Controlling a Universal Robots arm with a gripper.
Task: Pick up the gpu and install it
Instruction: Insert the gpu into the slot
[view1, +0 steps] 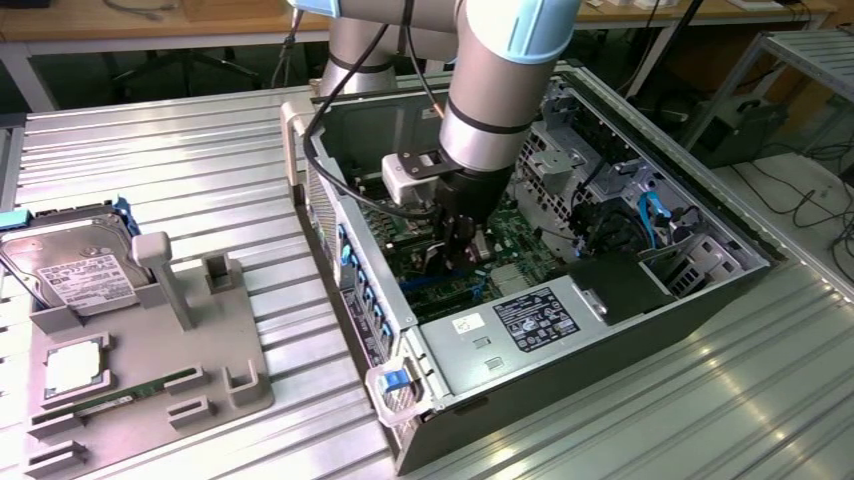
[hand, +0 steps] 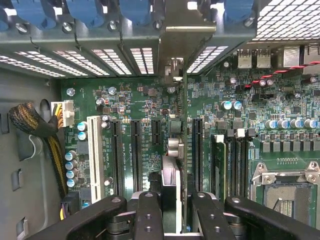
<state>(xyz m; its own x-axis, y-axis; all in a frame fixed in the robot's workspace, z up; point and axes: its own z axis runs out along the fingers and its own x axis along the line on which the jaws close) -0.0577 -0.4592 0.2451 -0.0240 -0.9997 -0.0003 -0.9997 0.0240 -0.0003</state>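
my pincer (hand: 170, 210) is pinching the gpu (hand: 172, 150) edge-on between its two dark fingers (hand: 148, 215). the card hangs straight out from me toward the motherboard (hand: 135, 100), its long axis running away along the black expansion slots (hand: 136, 155), its silver bracket (hand: 173, 70) at the far end against the slotted back wall of the computer case (view1: 721, 225). i judge it stands over or in a slot. the card's bottom edge is hidden, so i cannot tell if it is seated. in the exterior view my gripper is deep inside the case.
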